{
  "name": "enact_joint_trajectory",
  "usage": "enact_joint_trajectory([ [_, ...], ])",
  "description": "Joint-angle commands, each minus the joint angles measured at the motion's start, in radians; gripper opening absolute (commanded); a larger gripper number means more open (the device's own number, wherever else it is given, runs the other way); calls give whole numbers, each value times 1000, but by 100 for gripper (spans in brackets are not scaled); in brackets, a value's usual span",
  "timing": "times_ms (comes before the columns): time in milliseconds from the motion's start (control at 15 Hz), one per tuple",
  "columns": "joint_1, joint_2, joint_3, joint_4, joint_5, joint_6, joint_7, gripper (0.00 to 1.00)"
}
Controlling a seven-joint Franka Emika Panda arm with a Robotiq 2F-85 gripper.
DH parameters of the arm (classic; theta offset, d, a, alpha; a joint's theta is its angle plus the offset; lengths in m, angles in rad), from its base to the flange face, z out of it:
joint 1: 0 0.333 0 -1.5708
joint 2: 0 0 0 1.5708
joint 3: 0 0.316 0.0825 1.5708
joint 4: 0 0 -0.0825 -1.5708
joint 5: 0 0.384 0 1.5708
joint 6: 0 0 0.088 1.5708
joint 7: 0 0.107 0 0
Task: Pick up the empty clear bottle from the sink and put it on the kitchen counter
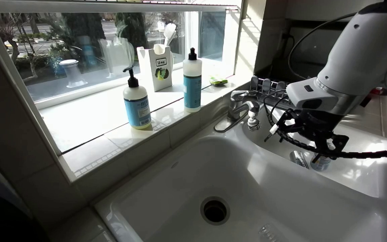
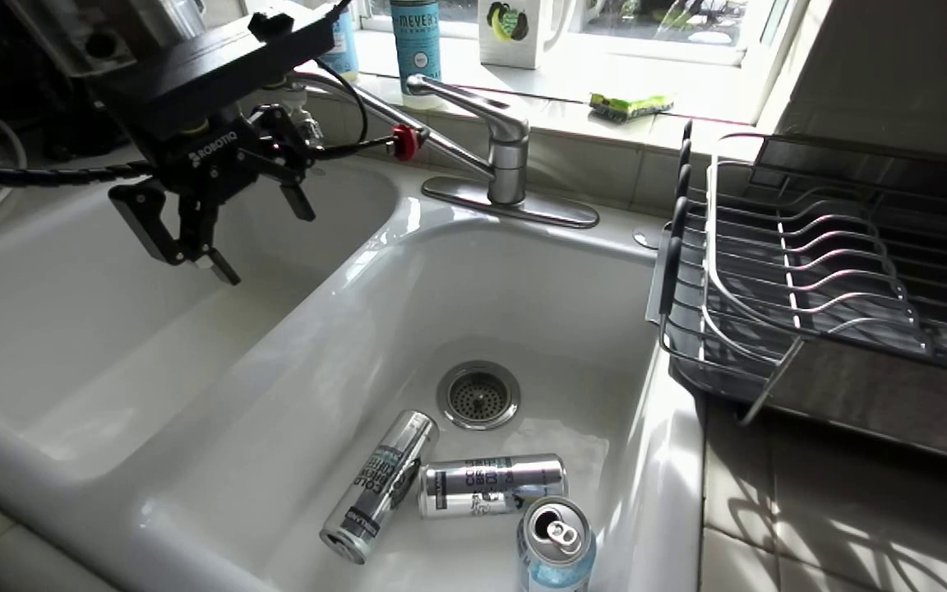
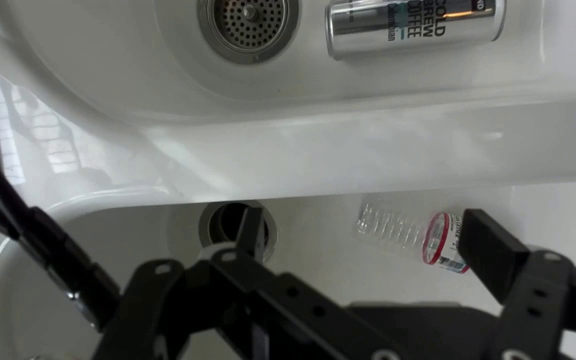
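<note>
The clear bottle [image 3: 393, 227] lies on its side on the floor of the sink's [image 1: 166, 188] basin with the dark round drain. Its ribbed see-through body and a red-edged label show in the wrist view; a finger hides the label end. In an exterior view only part of it [image 1: 268, 232] shows at the bottom edge. My gripper [image 3: 368, 245] is open and holds nothing. It hangs above the basins [image 2: 261, 234], apart from the bottle, which appears between and beyond the fingers in the wrist view. Tiled kitchen counter [image 2: 745, 534] borders the sink.
A raised divider [image 2: 276, 362] separates the two basins. The neighbouring basin holds two lying silver cans [image 2: 379, 489] and an upright can [image 2: 556, 543]. The faucet [image 2: 508, 164] stands behind the divider. A drying rack [image 2: 810, 271] stands beside the sink. Soap bottles [image 1: 192, 90] line the window ledge.
</note>
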Motion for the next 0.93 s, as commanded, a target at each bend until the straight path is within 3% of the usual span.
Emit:
enact_joint_trajectory([
  [0,-13,-3,17,-2,12,0,-14,100],
  [200,-12,-7,17,-3,12,0,-26,100],
  [533,124,65,42,-4,142,37,-161,100],
  [867,199,175,102,-2,293,92,-149,100],
])
